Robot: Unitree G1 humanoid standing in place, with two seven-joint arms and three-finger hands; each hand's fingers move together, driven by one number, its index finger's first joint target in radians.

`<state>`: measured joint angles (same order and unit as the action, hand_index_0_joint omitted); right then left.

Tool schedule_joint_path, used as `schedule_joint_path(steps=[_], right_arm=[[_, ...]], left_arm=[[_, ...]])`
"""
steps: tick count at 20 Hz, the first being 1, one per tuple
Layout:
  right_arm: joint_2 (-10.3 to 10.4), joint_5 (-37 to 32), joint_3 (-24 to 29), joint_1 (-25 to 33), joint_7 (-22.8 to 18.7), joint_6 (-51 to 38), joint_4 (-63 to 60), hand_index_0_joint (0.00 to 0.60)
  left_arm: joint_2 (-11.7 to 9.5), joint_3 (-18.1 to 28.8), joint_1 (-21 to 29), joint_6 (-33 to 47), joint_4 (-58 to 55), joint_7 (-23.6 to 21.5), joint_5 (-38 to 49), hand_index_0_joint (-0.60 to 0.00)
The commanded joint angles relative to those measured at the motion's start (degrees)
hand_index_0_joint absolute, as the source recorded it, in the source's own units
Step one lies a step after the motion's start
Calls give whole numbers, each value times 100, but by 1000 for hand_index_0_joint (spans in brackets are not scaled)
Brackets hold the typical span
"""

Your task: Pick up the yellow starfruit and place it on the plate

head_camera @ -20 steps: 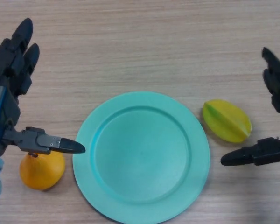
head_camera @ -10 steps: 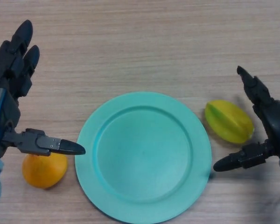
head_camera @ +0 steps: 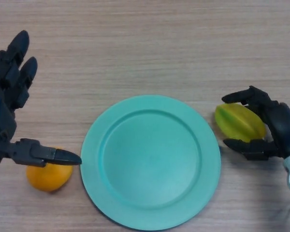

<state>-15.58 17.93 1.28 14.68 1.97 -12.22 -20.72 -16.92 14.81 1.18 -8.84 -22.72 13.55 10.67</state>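
The yellow starfruit (head_camera: 239,122) lies on the wooden table just right of the teal plate (head_camera: 150,161). My right hand (head_camera: 276,126) is curled round the starfruit, fingers over its far side and thumb under its near side. The fruit rests on the table. My left hand (head_camera: 5,111) is open at the left edge, fingers straight and thumb pointing toward the plate, holding nothing.
An orange (head_camera: 49,174) lies on the table left of the plate, partly under my left thumb. The wooden table (head_camera: 145,48) stretches beyond the plate.
My right hand moved in toward the starfruit and its fingers and thumb closed round it. My left hand shifted slightly down and left.
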Motion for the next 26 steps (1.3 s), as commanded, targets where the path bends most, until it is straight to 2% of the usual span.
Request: schedule_joint_path(steps=[1,5,7,9,10,11,12,13,14,17,18,21,23,24,25,26], right_arm=[[-207,-489,284,158,-134,-380,436,600],[-223,-917,405,83,-49,104,1041,600],[-152,-1133,385,18,1,599,1642,600],[-20,-1268,254,-72,25,1202,2384,600],[123,-1406,96,-165,55,1596,2909,600],[160,-1404,43,-168,44,1668,3018,600],[323,-1480,-184,-329,-4,1993,3432,600],[376,-1546,-263,-392,-13,2172,3593,600],[433,-1597,-563,-543,-149,2364,3893,600],[464,-1565,-1098,-858,-414,2364,4122,600],[467,-1533,-1412,-939,-646,2163,4018,600],[469,-1274,-1767,-1045,-929,1782,3654,600],[469,-1321,-1916,-1161,-1023,1965,3575,600],[469,-1287,-1944,-1192,-925,2117,3625,550],[469,-1267,-1941,-1188,-899,2130,3638,451],[469,-1197,-1922,-1190,-812,2174,3689,300]], left_arm=[[-233,395,82,316,-484,109,274,0],[-236,448,96,179,-567,121,471,0],[-242,448,115,103,-632,109,547,0],[-247,406,165,89,-646,81,603,0],[-286,407,256,76,-645,53,689,0],[-281,384,262,179,-621,41,649,0],[-289,332,319,249,-596,-37,612,0],[-299,323,338,258,-594,-52,606,0],[-270,300,314,313,-594,-77,615,0],[-262,256,322,281,-619,-135,628,0],[-250,212,342,219,-677,-176,613,0],[-253,178,401,157,-750,-190,643,0],[-226,146,345,195,-793,-152,607,0],[-232,163,334,82,-870,-129,625,0],[-233,162,333,73,-876,-122,618,0],[-232,150,339,57,-892,-110,586,0]])
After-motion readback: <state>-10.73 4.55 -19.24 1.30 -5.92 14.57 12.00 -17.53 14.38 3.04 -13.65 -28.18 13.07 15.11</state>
